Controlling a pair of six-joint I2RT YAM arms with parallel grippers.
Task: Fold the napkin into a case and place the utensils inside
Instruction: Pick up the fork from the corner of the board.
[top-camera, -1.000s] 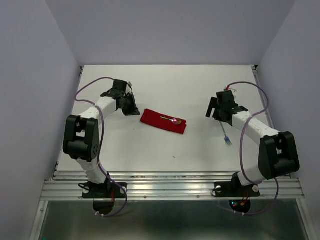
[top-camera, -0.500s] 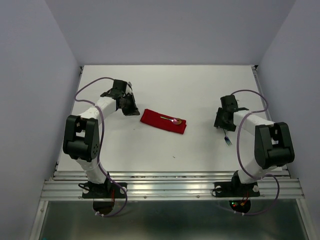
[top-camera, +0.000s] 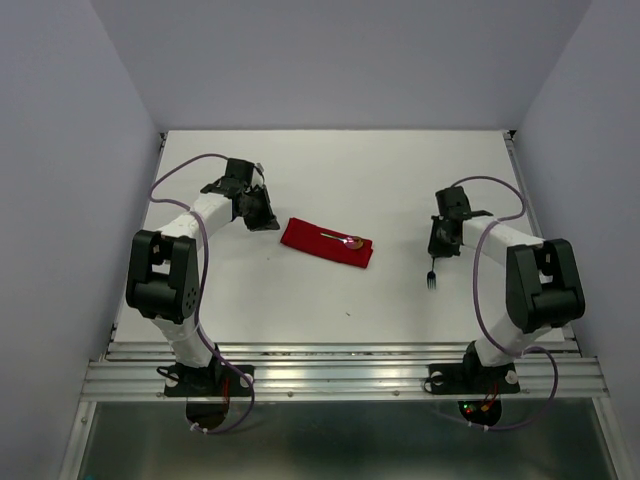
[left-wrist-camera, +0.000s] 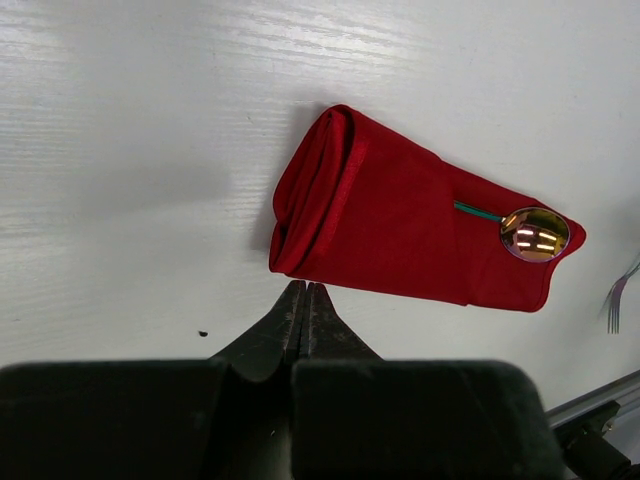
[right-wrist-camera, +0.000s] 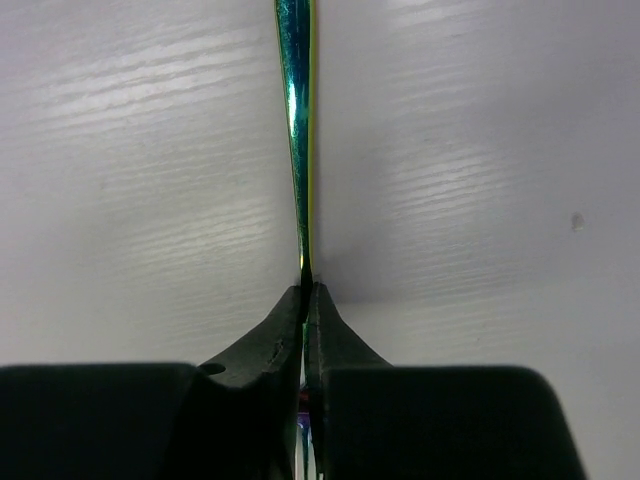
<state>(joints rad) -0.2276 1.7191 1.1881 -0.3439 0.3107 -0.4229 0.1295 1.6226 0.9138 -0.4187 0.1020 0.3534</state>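
Observation:
The red napkin (top-camera: 327, 243) lies folded into a narrow flat case (left-wrist-camera: 400, 225) at mid-table. The spoon (top-camera: 352, 241) is tucked into its right end, with the shiny bowl (left-wrist-camera: 534, 233) and a bit of teal handle showing. My left gripper (top-camera: 268, 222) is shut and empty, its tips (left-wrist-camera: 305, 290) just short of the case's left end. My right gripper (top-camera: 440, 250) is shut on the fork (top-camera: 431, 276). The teal-green handle (right-wrist-camera: 297, 120) runs straight out from between the fingertips (right-wrist-camera: 305, 290). The tines point toward the near edge.
The white table (top-camera: 350, 170) is walled by pale panels on three sides. A metal rail (top-camera: 340, 375) runs along the near edge by both arm bases. The fork's tines (left-wrist-camera: 618, 300) show at the right edge of the left wrist view.
My right gripper came down over the fork, turned and went from open to shut on its handle. The fork shifted left and swung straighter. The left arm, napkin and spoon stayed put.

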